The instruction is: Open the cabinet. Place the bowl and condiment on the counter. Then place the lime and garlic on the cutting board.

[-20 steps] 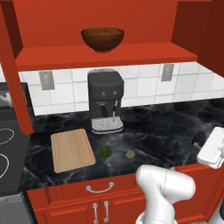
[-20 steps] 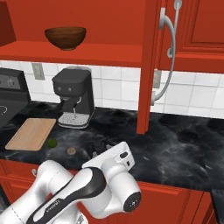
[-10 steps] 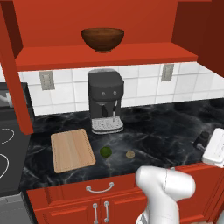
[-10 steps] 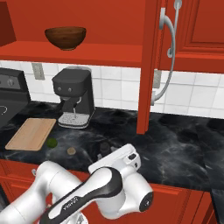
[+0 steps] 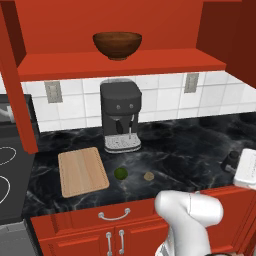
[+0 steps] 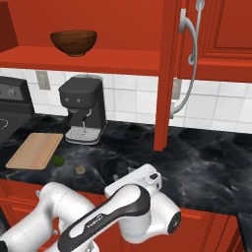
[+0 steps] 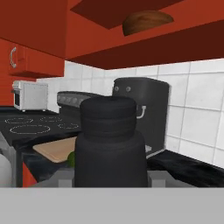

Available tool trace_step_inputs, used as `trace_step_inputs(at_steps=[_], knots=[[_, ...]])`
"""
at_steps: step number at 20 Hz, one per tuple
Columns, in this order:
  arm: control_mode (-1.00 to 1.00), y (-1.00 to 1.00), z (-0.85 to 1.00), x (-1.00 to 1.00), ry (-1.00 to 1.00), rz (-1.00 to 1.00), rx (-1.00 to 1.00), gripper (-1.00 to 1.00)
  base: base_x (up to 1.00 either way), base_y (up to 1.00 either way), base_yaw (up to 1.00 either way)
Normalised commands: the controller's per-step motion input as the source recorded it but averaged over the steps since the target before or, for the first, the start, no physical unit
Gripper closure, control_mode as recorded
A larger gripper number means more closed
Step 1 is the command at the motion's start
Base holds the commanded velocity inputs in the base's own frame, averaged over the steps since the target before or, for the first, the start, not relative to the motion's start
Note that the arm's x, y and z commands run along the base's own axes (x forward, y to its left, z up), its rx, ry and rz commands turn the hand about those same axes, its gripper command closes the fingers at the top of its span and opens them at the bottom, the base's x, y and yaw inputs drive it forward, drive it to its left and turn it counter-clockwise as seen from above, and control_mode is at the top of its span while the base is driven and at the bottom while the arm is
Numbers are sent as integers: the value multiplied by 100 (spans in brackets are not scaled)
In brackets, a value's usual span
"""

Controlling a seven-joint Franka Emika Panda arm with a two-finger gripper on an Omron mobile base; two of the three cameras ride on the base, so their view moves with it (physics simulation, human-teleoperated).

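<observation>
The red cabinet stands open, its right door (image 6: 167, 74) edge-on. Its shelf carries the brown bowl (image 5: 117, 45), which also shows in the hand view (image 7: 146, 22). My gripper (image 7: 111, 175) is shut on the dark condiment shaker (image 7: 109, 144), held upright low over the black counter (image 5: 185, 150) at its right end (image 5: 230, 160). I cannot tell whether the shaker touches the counter. The lime (image 5: 120, 173) and the garlic (image 5: 148, 176) lie on the counter just right of the cutting board (image 5: 82, 171).
A dark coffee machine (image 5: 120, 115) stands against the tiled wall behind the board. A stove (image 5: 7, 170) borders the counter on the left. The open left cabinet door (image 5: 15, 75) hangs over the counter's left end.
The hand with the shaker has shifted slightly toward the right end of the counter. The bowl, lime, garlic and board have not moved.
</observation>
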Motion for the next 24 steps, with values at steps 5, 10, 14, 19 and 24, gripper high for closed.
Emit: trace_step_inputs(at_steps=[5,10,14,19,24], knots=[[-100,0,0,8,0,1,1,100,0,0,0],[-100,0,-2,16,0,2,0,100,0,0,0],[-100,0,-8,17,0,3,0,100,0,0,0],[-100,0,-15,2,0,9,0,100,0,0,0],[-100,-1,-20,0,0,12,0,100,0,0,0]])
